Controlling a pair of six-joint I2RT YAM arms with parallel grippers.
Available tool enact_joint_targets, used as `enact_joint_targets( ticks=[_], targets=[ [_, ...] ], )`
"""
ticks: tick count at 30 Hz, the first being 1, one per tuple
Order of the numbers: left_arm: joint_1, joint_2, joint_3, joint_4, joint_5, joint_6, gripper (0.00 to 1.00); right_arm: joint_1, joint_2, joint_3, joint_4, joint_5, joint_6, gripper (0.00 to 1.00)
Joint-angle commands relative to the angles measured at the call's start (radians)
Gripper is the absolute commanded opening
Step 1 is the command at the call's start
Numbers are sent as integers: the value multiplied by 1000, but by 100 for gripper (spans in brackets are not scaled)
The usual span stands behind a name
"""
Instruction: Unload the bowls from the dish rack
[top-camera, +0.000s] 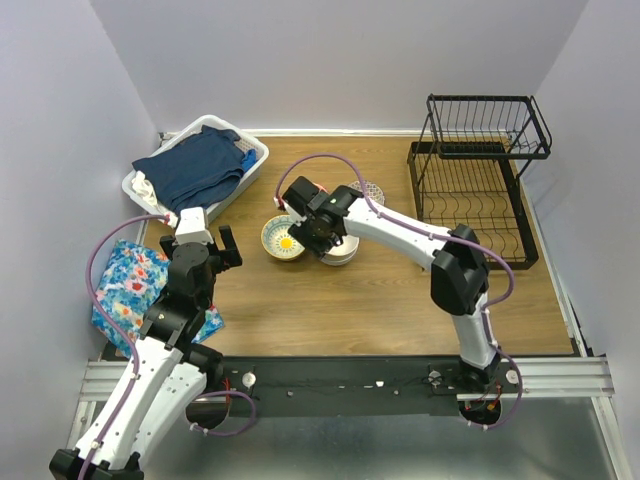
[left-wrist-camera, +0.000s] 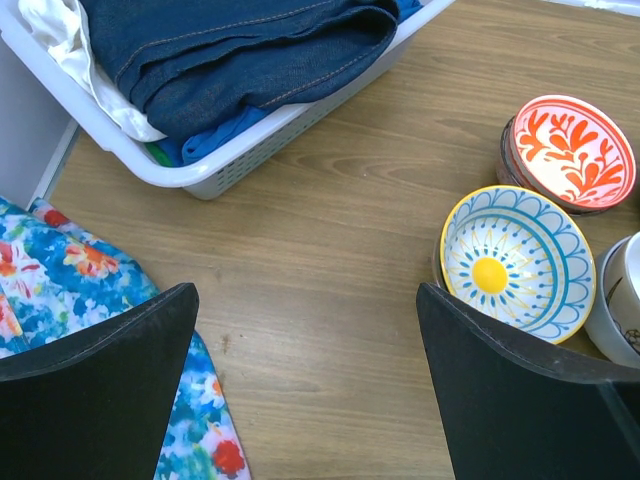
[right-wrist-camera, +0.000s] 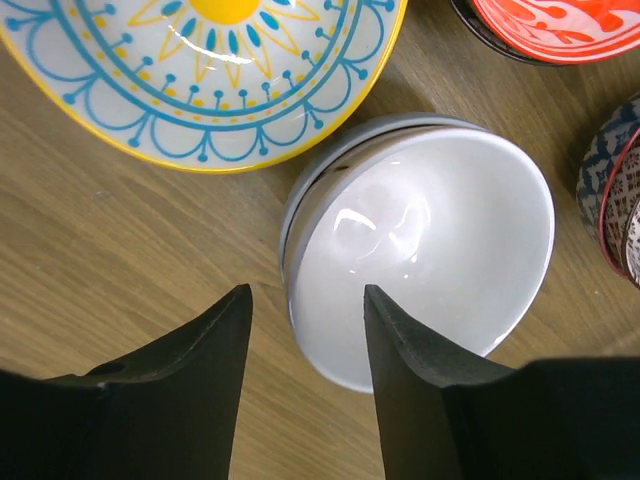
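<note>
Seen from above, the dish rack (top-camera: 478, 185) is found at about 2 o'clock from the middle of the table (top-camera: 380, 300). It stands upright on its two tiers in the far right corner. The bowls (top-camera: 283, 238) are gathered on the wood near the table's centre, well apart from the rack.

In the right wrist view, a yellow-rimmed bowl (right-wrist-camera: 200, 70) with a blue pattern is seen at 11 o'clock of a white bowl (right-wrist-camera: 450, 230), the two just beside each other. The white bowl is nested in a grey-rimmed bowl (right-wrist-camera: 305, 190), of which only an edge is shown. A red-orange bowl (right-wrist-camera: 560, 25) is placed at 1 o'clock of the white one. Dark patterned bowls (right-wrist-camera: 608, 190) are cut off by the frame at its 3 o'clock.

The right gripper (right-wrist-camera: 307, 292) is held spread part way, with its fingers set astride the near rim of the white bowl. One finger is seen over the bowl's inside. The other is outside the wall, with a strip of wood showing between them. Nothing is pinched.

The left gripper (left-wrist-camera: 307, 295) is spread wide above bare wood, and nothing is held between its fingers. In its own view a laundry basket (left-wrist-camera: 230, 170) filled with jeans (left-wrist-camera: 240, 50) is found at 11 o'clock. A floral cloth (left-wrist-camera: 60, 290) is laid at 9 o'clock, and the yellow-rimmed bowl is seen at 2 o'clock.
</note>
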Motion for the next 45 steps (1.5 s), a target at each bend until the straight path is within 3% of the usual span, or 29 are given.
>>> enact_joint_targets(
  ticks=[1,10,16,20,28,32,34,41,45],
  targets=[
    [6,2,-6,5,4,-2,99,6,-114,-32,21,-32,74,60],
    [6,-47,63,-78,54,-42,99,-12,-299,-156,199,111,174,80],
    [6,-77,226,-224,97,-71,99,-198,-489,-355,340,148,317,83],
    [6,-110,278,-299,117,-70,99,-374,-751,-529,451,206,377,88],
    [6,-211,369,-425,100,-106,99,-427,-1210,-829,531,539,315,98],
    [6,-295,399,-454,70,-112,99,-425,-1445,-972,572,590,308,99],
    [6,-367,384,-466,19,-140,99,-427,-1659,-1061,626,588,245,99],
    [6,-516,312,-474,-87,-247,99,-427,-1946,-1219,767,605,128,100],
    [6,-536,289,-495,-151,-290,99,-428,-2022,-1253,756,613,117,100]
  ],
)
